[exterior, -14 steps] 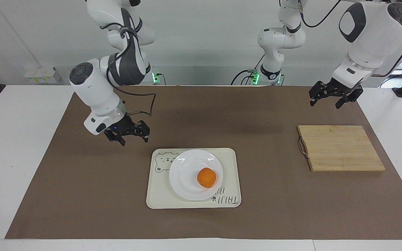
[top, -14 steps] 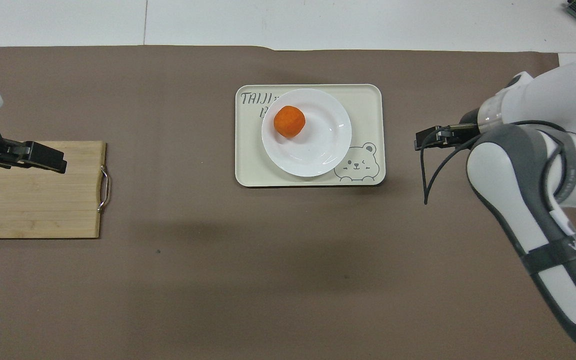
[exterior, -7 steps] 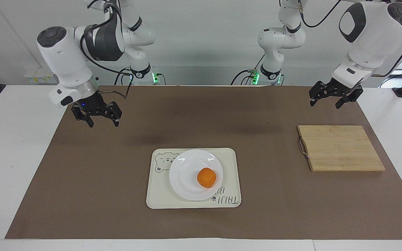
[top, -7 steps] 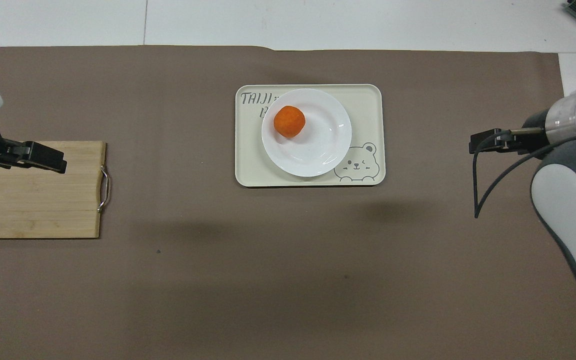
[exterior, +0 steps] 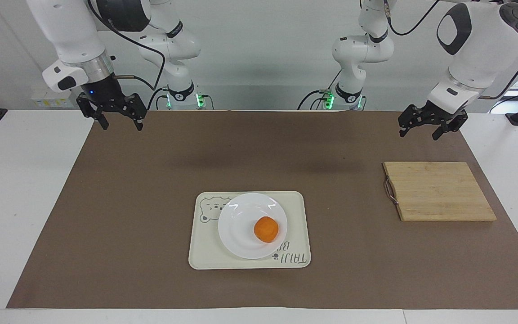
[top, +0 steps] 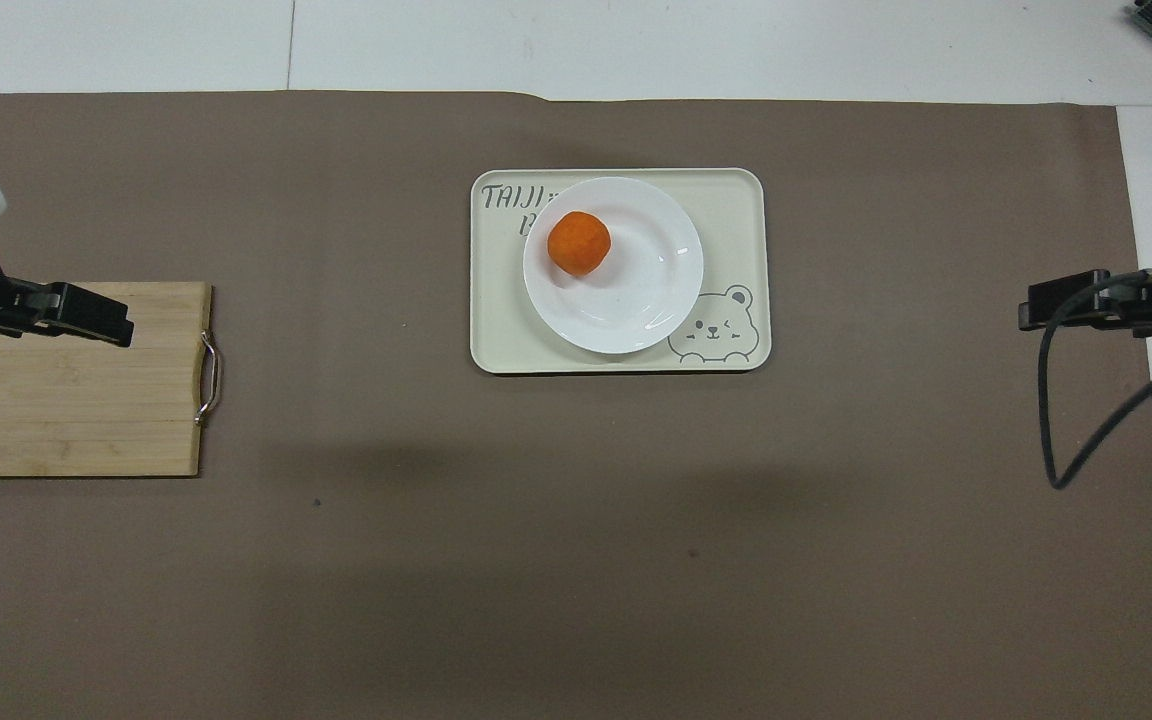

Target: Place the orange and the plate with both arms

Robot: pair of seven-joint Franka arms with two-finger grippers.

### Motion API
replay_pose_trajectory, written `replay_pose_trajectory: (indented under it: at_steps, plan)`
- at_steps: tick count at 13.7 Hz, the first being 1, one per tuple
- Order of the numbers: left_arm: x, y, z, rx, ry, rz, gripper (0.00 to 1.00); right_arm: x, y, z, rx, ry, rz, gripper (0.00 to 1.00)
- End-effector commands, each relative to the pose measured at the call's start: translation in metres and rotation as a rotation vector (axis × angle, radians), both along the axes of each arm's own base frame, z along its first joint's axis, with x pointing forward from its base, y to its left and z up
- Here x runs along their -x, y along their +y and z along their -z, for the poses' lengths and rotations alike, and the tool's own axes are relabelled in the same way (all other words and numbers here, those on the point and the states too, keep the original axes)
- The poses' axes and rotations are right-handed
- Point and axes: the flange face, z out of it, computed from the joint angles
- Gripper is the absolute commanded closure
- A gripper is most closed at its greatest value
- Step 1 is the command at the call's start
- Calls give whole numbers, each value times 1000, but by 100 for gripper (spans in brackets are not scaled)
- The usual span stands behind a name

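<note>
Overhead view first: I see the orange (top: 578,243) sitting on the white plate (top: 636,300), at about ten o'clock on the dish and short of its rim. The plate rests on the cream tray with the bear drawing (top: 726,200), and the bear sits at the tray's five o'clock corner. That tray lies on the brown mat (top: 576,550) that covers most of the desk (top: 736,45), near the mat's middle and a little farther from the robots than centre.

From the plate, the bamboo cutting board (top: 66,400) is out at about eight o'clock, toward the left arm's end, with its metal handle on the edge that faces the tray. The left gripper (exterior: 430,127) hangs in the air over the mat's edge by the board; its fingers are spread open and hold nothing. At the plate's three o'clock in this view, the right gripper (exterior: 117,118) hangs over the mat's border at the right arm's end, fingers likewise spread and empty. Both grippers are well apart from the plate and the orange in the facing view.
</note>
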Motion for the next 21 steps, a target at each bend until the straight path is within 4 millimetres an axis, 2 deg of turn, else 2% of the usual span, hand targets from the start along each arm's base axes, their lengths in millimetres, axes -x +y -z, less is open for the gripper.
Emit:
replay_pose_trajectory:
  at_steps: [1,4,5,6,7,13,14,15,21]
  plan:
    - [-1,3,-2,-18,6,9,0,14,-11,-35,30,6,32,0]
    - [-1,3,-2,-18,6,9,0,33,-15,-52,70,26,33,0]
    - [-1,4,-2,-18,6,7,0,42,-13,-49,57,37,28,0]
    - [-1,4,-2,-18,6,7,0,45,-9,-23,46,82,25,0]
    - [-1,4,-3,-18,5,6,0,47,-9,-18,45,87,15,0]
    - [-1,3,-2,-18,6,9,0,43,-20,-22,57,71,-26,0]
    - [-1,4,-3,-18,5,7,0,42,-18,-40,69,34,-35,0]
    - [-1,4,-2,-18,6,7,0,42,-19,-47,73,18,-40,0]
    - [-1,4,-2,-18,6,7,0,42,-16,-42,52,16,-53,0]
